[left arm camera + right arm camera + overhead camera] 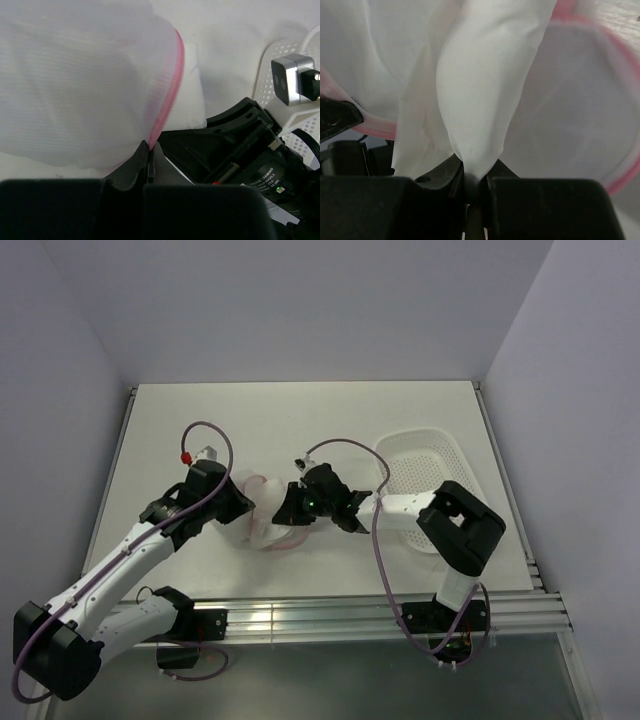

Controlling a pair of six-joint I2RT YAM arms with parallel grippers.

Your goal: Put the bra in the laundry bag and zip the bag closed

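While the left gripper (150,150) is pinching the laundry bag (75,85) by its pink rim, prob. to hold the mouth open, the right gripper (471,180) is clamping the bra (480,100) at that mouth, mid-table, for pushing in.

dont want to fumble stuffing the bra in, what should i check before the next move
1. Hold of the left gripper on the laundry bag: ok, jaws shut on the pink edge.
2. Hold of the right gripper on the bra: ok, fabric pinched between shut jaws.
3. Bag mouth open toward the bra: cannot tell; a pink rim shows behind the fabric, but not the opening.
4. Bra fully inside: not ok, the pinched fold is outside.
5. Zipper pull located: cannot tell, not visible.
6. The basket out of the way: ok, apart to the right.
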